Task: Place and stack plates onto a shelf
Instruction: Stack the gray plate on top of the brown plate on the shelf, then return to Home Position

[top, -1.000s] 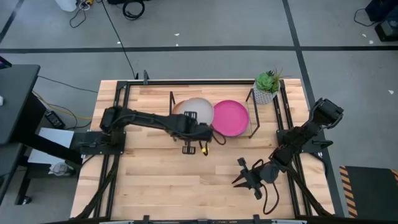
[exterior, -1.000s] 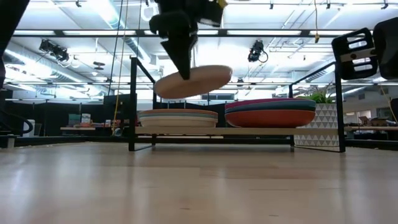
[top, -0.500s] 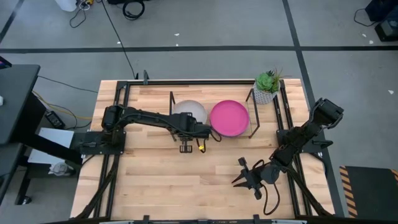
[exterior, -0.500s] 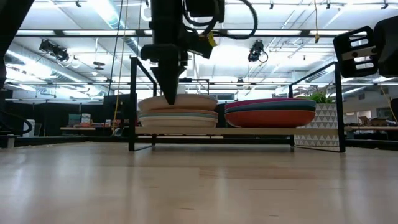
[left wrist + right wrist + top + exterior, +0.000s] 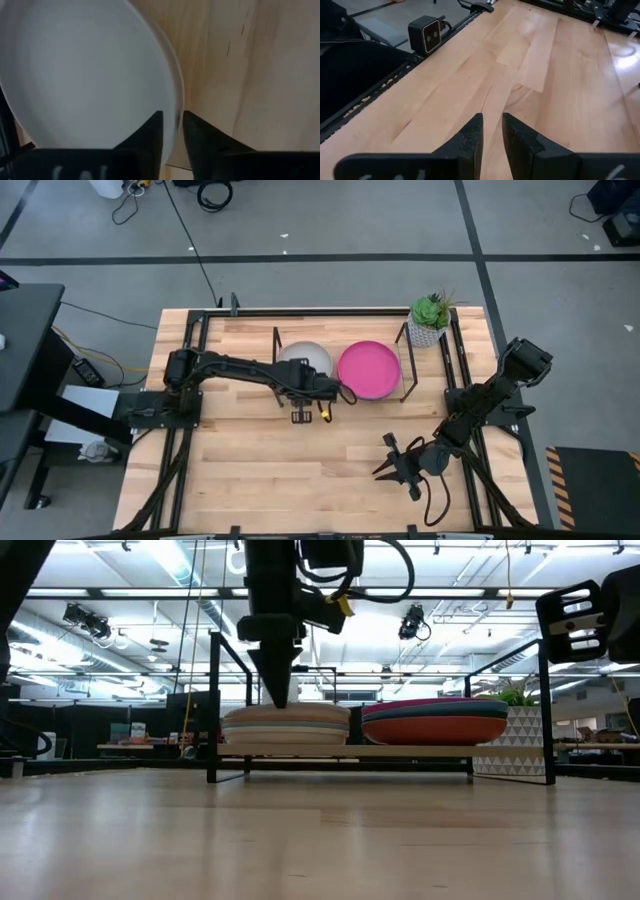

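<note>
1. The left end effector (image 5: 322,393) sits at the near rim of the cream plate (image 5: 308,357), which lies flat on top of the left stack on the shelf (image 5: 340,751). Its fingers (image 5: 150,136) straddle the rim, slightly parted; contact is unclear. To finish well, spread them further and lift straight off without dragging.
2. The magenta plate (image 5: 369,369) tops the right stack.
3. The right end effector (image 5: 398,465) waits over the near-right surface (image 5: 250,480), narrowly parted, holding nothing.

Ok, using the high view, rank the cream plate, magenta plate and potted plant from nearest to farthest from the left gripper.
1. cream plate: directly at the left gripper, left side of the shelf.
2. magenta plate: right side of the shelf.
3. potted plant: beyond the shelf's right end.
</note>
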You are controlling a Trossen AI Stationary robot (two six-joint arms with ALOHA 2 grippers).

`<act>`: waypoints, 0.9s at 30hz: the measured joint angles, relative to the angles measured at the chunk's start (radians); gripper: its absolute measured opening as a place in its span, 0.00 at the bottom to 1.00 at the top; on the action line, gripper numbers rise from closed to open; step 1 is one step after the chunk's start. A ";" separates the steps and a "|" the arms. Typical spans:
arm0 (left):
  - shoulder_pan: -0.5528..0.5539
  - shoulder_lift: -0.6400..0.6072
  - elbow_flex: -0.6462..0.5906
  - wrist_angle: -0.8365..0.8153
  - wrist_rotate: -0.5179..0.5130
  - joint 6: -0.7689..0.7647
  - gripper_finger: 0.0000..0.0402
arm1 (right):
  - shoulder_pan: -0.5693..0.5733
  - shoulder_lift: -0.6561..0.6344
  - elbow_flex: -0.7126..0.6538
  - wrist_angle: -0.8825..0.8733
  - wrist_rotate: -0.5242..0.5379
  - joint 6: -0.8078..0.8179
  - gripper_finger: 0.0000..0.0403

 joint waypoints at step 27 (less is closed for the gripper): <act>-0.007 0.009 -0.118 0.362 -0.329 -0.043 0.36 | 0.000 0.000 0.000 -0.002 0.000 -0.004 0.19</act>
